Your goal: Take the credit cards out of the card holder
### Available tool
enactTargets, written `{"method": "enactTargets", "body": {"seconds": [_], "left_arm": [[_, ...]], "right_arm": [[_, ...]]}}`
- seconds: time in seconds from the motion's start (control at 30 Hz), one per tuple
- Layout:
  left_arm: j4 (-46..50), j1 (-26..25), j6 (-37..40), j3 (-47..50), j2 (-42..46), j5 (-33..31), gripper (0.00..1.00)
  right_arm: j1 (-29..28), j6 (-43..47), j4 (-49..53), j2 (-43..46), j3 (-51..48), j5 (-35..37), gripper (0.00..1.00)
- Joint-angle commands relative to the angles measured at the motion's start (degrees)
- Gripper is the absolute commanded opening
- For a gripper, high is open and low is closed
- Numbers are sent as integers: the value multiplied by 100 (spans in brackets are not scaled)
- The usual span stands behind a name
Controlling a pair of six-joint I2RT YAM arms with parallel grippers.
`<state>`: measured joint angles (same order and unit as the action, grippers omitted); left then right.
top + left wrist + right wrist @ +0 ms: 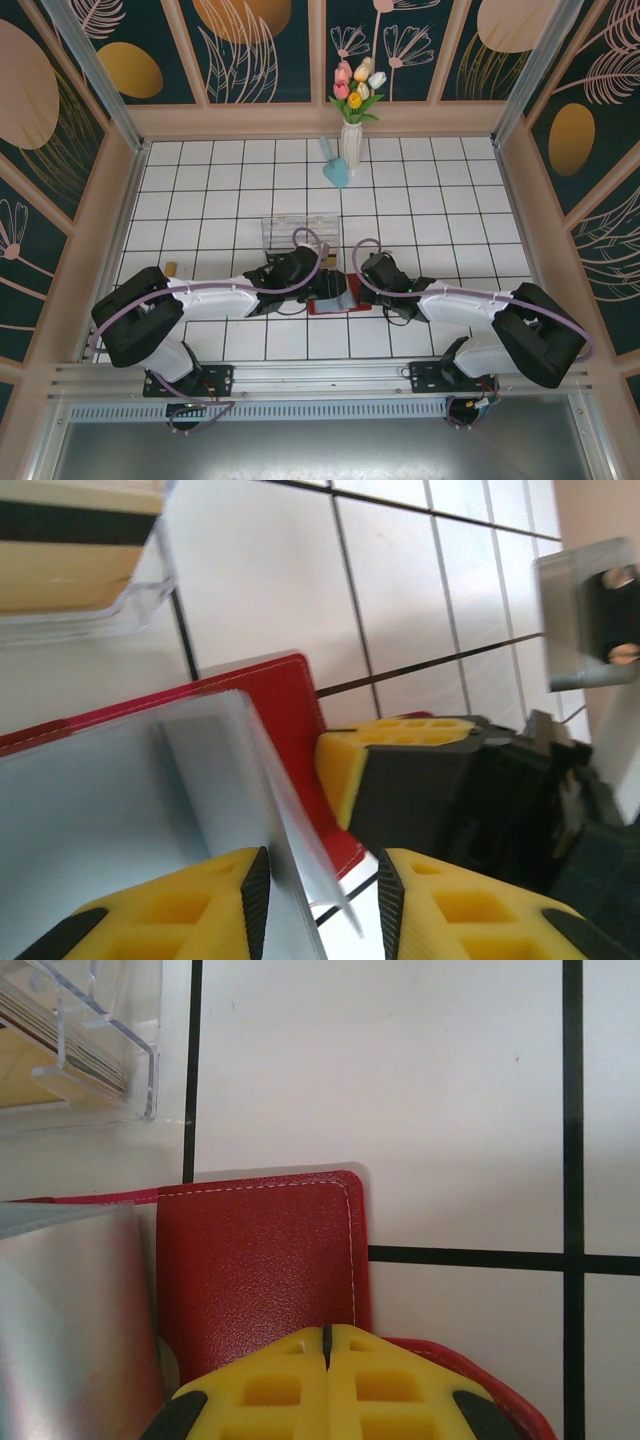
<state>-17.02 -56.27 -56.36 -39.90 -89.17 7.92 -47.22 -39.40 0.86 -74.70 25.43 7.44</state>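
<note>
Right wrist shows grainy red rounded-corner card holder [260, 1260].

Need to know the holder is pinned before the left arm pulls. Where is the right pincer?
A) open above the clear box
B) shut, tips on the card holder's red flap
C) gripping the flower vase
B: the right pincer has its fingers meeting with no gap, tips on the red flap of the card holder, apart from the clear box.

card holder [331, 307] largely hidden from overhead, clear box [80, 1020] cropped at the corner, its contents blurred
</note>
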Motion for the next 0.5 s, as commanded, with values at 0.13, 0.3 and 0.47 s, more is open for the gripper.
{"method": "enactTargets", "body": {"seconds": [0.13, 0.3, 0.47], "left_arm": [[-480, -30, 42, 13, -234, 213, 40], [-346, -31, 63, 83, -191, 70, 40], [-387, -26, 44, 160, -179, 56, 40]], "right_arm": [[20, -96, 239, 178, -169, 8, 1], [20, -112, 200, 175, -196, 2, 1], [20, -111, 188, 174, -196, -6, 1]]}}
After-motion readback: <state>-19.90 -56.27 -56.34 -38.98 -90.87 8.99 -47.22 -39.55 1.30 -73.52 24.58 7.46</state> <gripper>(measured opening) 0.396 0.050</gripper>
